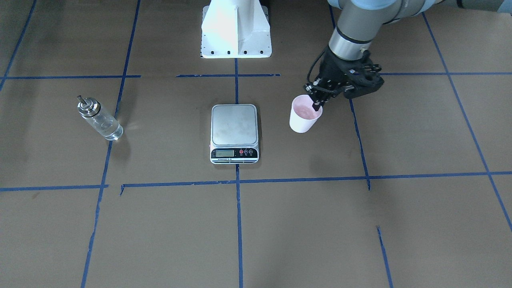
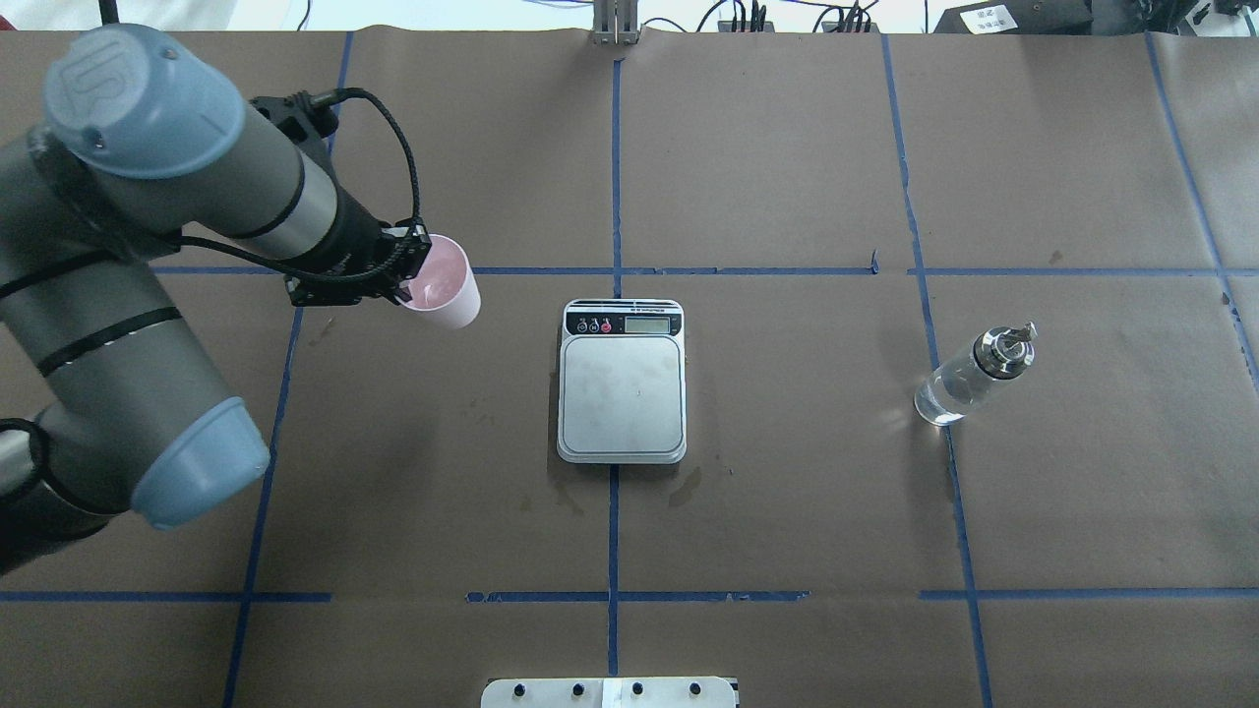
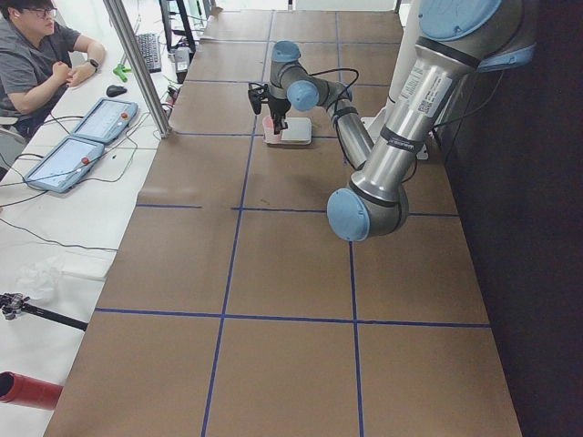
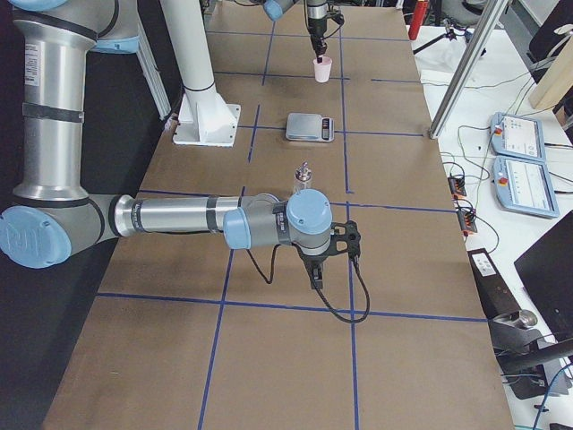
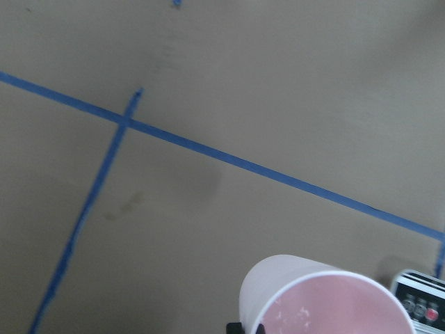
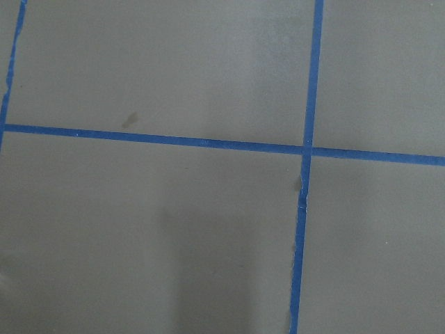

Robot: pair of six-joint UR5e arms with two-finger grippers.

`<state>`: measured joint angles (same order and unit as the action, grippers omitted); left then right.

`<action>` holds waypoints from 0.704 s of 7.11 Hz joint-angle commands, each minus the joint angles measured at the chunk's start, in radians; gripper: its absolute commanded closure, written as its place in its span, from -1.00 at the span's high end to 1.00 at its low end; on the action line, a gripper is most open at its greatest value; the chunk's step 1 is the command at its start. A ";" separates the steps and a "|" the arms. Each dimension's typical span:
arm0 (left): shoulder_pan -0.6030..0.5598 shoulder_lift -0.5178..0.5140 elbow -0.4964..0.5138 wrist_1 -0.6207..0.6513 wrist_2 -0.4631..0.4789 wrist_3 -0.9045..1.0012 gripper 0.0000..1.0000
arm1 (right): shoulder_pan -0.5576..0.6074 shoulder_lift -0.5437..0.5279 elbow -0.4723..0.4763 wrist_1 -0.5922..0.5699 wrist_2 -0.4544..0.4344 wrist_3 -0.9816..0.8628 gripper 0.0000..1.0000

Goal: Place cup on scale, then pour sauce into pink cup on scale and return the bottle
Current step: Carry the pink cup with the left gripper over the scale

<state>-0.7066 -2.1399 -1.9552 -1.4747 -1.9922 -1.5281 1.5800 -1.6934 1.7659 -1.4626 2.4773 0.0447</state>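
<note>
The pale pink cup (image 1: 304, 116) is to the robot's left of the scale (image 1: 234, 126), apart from it. My left gripper (image 1: 318, 105) is shut on the cup's rim, one finger inside and one outside; the overhead view shows the cup (image 2: 445, 287) leaning slightly. It is lifted clear of the table. The scale's silver platform (image 2: 622, 393) is bare. The clear glass bottle (image 1: 100, 120) with a silver cap stands on the robot's right side (image 2: 969, 379), untouched. My right gripper (image 4: 318, 273) shows only in the exterior right view, high over the table; its state is unclear.
The white robot base (image 1: 236, 32) stands behind the scale. Blue tape lines cross the brown table. An operator (image 3: 36, 55) sits at a side desk with tablets (image 3: 86, 137). The right forearm (image 4: 179, 215) is held high over the table's right end.
</note>
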 commanded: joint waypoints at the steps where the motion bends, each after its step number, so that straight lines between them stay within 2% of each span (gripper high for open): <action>1: 0.161 -0.176 0.121 0.008 0.121 -0.179 -1.00 | 0.000 0.000 0.001 -0.002 0.003 0.000 1.00; 3: 0.187 -0.265 0.231 0.007 0.136 -0.204 -1.00 | 0.000 0.000 0.000 0.001 0.003 0.003 1.00; 5: 0.196 -0.264 0.261 0.004 0.150 -0.201 -1.00 | 0.000 0.000 0.003 0.005 0.006 0.021 1.00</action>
<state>-0.5199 -2.3988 -1.7180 -1.4694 -1.8529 -1.7284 1.5800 -1.6935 1.7670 -1.4590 2.4819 0.0586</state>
